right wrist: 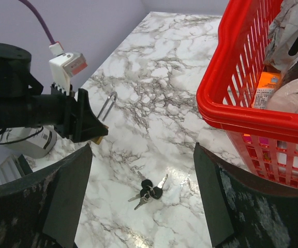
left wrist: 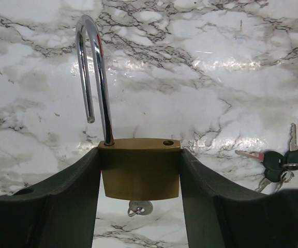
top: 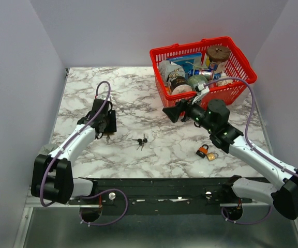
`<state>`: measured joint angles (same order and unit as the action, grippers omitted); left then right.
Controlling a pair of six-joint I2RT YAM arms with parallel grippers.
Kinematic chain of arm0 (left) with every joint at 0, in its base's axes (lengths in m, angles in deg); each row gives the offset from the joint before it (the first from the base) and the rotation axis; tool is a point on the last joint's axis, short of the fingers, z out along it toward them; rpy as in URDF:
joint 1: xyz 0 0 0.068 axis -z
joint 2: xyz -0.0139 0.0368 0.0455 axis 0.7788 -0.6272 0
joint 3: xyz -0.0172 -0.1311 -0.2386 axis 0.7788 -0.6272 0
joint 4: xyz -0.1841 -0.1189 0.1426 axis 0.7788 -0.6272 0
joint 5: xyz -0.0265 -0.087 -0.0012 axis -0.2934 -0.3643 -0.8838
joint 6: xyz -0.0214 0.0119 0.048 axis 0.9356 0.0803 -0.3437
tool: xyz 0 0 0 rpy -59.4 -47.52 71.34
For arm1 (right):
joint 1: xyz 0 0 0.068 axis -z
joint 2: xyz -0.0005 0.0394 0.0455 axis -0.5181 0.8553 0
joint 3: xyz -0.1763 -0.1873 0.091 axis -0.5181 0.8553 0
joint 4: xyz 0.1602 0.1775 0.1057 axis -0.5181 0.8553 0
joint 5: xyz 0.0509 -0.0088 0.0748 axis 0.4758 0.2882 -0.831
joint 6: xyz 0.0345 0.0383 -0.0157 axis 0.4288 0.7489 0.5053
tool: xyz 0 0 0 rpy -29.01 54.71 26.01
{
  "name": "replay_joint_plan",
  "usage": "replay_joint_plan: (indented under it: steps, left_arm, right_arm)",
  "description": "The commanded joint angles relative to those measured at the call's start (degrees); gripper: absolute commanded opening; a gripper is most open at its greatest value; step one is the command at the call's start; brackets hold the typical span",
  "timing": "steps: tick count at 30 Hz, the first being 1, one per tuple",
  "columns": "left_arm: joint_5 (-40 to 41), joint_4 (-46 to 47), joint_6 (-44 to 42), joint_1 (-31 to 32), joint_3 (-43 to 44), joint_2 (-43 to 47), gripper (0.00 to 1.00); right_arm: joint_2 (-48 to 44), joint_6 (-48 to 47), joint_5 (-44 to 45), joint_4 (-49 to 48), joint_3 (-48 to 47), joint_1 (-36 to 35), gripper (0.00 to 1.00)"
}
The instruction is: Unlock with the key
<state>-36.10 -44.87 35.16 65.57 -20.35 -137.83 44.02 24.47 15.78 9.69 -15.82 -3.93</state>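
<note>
Left gripper (left wrist: pixel 140 155) clamped on brass padlock (left wrist: pixel 141 168); both fingers (left wrist: pixel 61 201) press the flat sides of the lock body, low centre of the left wrist view; shackle (left wrist: pixel 94 77) stands up into upper left of that frame, swung open, short leg free of the body and its empty hole showing on the top right corner of the lock; small key (left wrist: pixel 138 208) pokes out under the lock body, at the bottom centre, apparently in the keyhole; key bunch (left wrist: pixel 276 163) with dark heads lies flat on the marble table (left wrist: pixel 216 77) at right edge of frame, well apart from the lock and not touched; in the top view the left gripper (top: pixel 106 124) sits left of centre, key bunch (top: pixel 142 142) near mid-frame between the two arms; right gripper (top: pixel 174 112) hovers right of centre, just beside the red basket (top: pixel 188 47) in the upper right, which is full of packaged goods; right wrist view shows its jaws spread wide with nothing between them, only table and key bunch (right wrist: pixel 149 191) below, basket rim (right wrist: pixel 226 111) at right, left gripper with the padlock (right wrist: pixel 100 137) at left of frame; another small padlock (top: pixel 203 151) lies on the table beside the right arm, lower right of centre.
</note>
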Motion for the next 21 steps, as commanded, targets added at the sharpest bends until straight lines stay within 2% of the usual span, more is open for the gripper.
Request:
replay_joint_plan:
  steps: [1,16,21]
  left_arm:
    - [-4.8,1.0,-1.5,-1.8,3.5,-2.9,0.00]
    - [-7.2,2.3,-1.9,-1.9,9.5,-16.7,0.00]
    - [-7.4,2.6,-2.2,-1.9,15.9,-23.8,0.00]
  right_arm:
    - [-1.8,-1.4,2.8,0.6,1.5,0.5,0.89]
    - [-3.4,-1.9,2.6,0.3,3.2,0.9,0.89]
    - [-3.8,-2.0,2.7,0.1,3.7,1.1,0.90]
